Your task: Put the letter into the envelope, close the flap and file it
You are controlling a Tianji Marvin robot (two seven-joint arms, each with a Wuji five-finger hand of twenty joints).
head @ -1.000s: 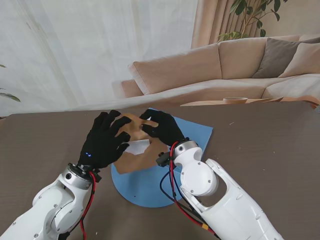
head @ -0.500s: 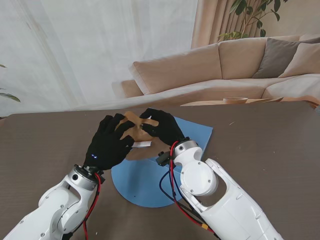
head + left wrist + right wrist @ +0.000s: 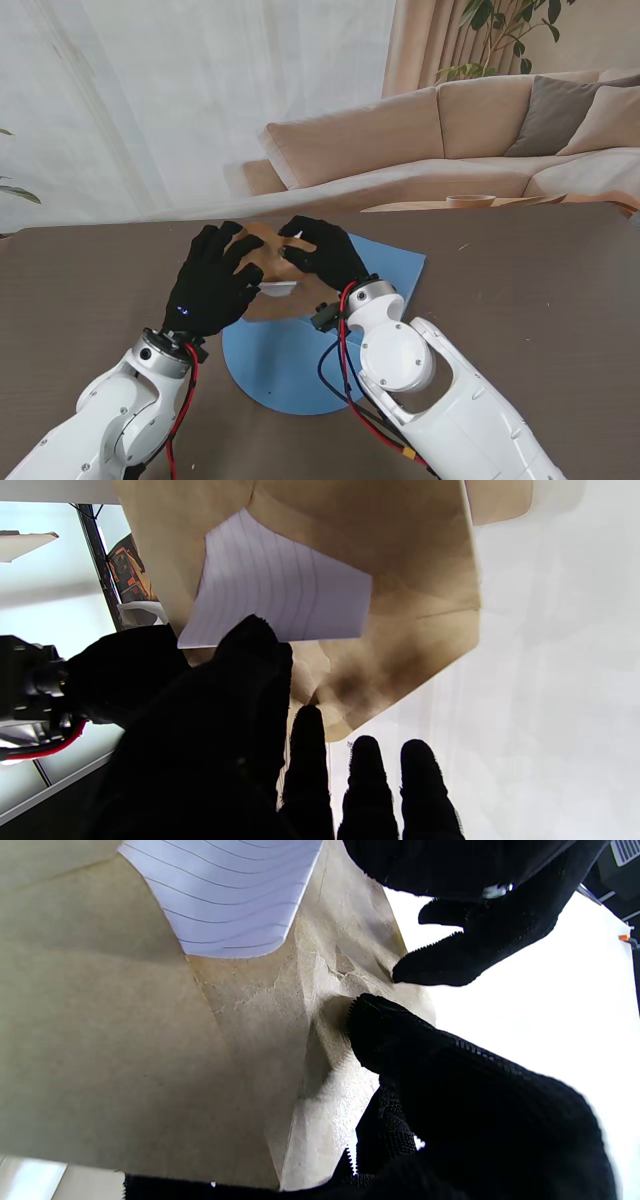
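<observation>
1. Left hand (image 3: 212, 283), black-gloved, is spread over the left part of the envelope (image 3: 262, 252), fingers fanned across the brown paper toward the right hand.
2. Left wrist view: one dark finger (image 3: 252, 645) overlaps the near edge of the letter (image 3: 280, 600); whether it presses or pinches the sheet cannot be told. The other three fingertips sit apart from each other, short of the envelope's pointed flap.
3. Right hand (image 3: 322, 253) lies on the right part of the envelope, directly across from the left hand, fingers curled onto the paper.
4. Right wrist view: a fingertip (image 3: 370, 1025) presses into a crease of the brown paper, which buckles around it. A firm grasp on the envelope is not confirmed; the hand bears on it with bent fingers.
5. Envelope position: between both hands, held up in the air, well above the blue mat (image 3: 385, 270) and the brown table (image 3: 520, 290).
6. Letter position: white lined sheet, partly inside the envelope's open mouth, part of it still showing. From the stand view only a small white strip (image 3: 280, 288) shows between the two hands, just nearer to me than the left fingertips.
7. Flap: open, not folded over the letter.
</observation>
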